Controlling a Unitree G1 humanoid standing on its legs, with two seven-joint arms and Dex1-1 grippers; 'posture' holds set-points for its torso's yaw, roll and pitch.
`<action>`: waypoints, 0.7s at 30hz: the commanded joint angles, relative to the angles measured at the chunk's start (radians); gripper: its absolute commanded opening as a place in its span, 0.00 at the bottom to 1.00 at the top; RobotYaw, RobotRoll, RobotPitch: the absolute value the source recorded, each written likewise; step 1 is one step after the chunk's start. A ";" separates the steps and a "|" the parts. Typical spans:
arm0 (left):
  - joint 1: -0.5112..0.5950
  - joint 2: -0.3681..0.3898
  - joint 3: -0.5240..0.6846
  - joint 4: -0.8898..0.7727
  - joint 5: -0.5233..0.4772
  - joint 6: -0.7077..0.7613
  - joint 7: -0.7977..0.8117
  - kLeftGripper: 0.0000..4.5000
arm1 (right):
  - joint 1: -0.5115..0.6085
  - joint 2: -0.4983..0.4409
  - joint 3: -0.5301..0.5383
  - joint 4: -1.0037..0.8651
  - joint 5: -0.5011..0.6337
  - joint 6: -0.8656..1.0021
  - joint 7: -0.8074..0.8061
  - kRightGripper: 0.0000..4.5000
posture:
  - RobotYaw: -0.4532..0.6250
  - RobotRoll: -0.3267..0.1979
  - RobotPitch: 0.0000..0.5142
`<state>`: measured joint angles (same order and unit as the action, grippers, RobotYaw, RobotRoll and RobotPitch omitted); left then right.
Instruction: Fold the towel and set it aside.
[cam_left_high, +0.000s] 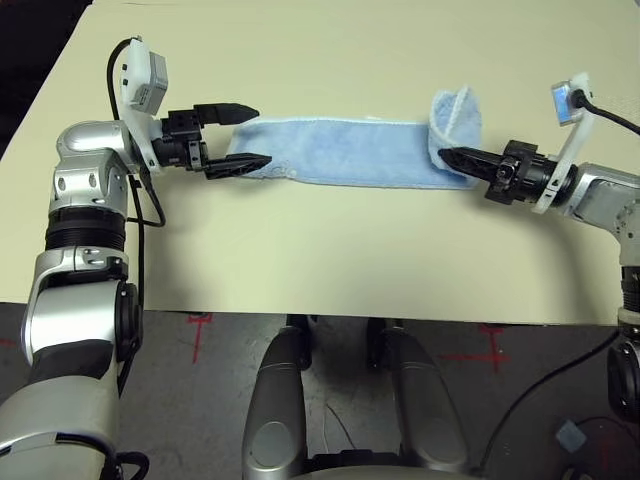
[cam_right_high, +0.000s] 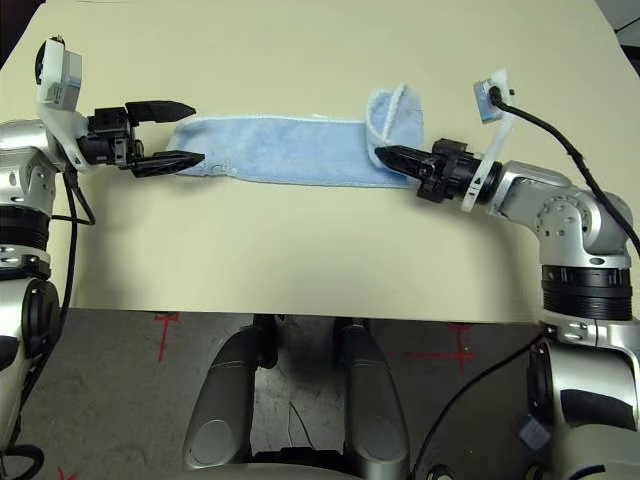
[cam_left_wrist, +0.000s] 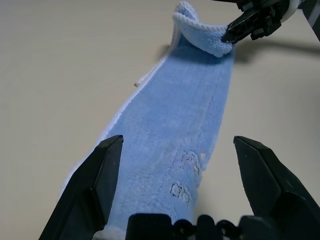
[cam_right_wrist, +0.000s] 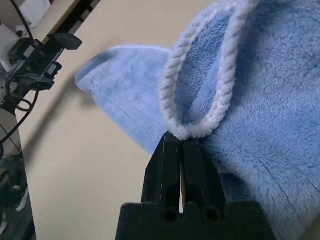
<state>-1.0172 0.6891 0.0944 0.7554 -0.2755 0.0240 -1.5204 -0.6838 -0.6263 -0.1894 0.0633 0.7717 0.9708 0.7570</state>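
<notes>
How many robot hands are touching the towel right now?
1. The right hand pinches the towel at its lifted right end; the left hand stands open at the left end, contact unclear.

Pale cream flat bench (cam_left_high: 330, 260) above a grey floor (cam_left_high: 200, 400)

Red cross marks (cam_left_high: 196, 325) are on the dark grey floor; black cable (cam_left_high: 530, 400) lies there.

Cream table (cam_left_high: 330, 270) under long folded blue towel (cam_left_high: 340, 152)

Even, bright overhead light on the table (cam_left_high: 330, 260), soft shadows under the towel (cam_left_high: 350, 150), head views sharp, near fingers in wrist views blurred
</notes>
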 joint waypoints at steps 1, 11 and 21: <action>0.020 0.018 -0.013 -0.027 0.002 0.012 -0.011 1.00 | 0.015 0.003 0.019 -0.050 -0.001 0.036 -0.016 0.01 | 0.38 0.62 0.67; 0.025 0.022 -0.019 -0.035 0.003 0.018 -0.014 1.00 | 0.034 0.027 0.084 -0.121 -0.042 0.040 -0.034 0.12 | 0.38 0.62 0.67; 0.026 0.017 -0.026 -0.030 0.005 0.018 -0.012 1.00 | 0.015 -0.014 0.162 -0.141 -0.113 -0.103 0.116 0.90 | 0.38 0.62 0.66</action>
<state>-1.0093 0.6956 0.0784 0.7331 -0.2744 0.0389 -1.5236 -0.6674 -0.6316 -0.0426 -0.0575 0.6686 0.8941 0.8485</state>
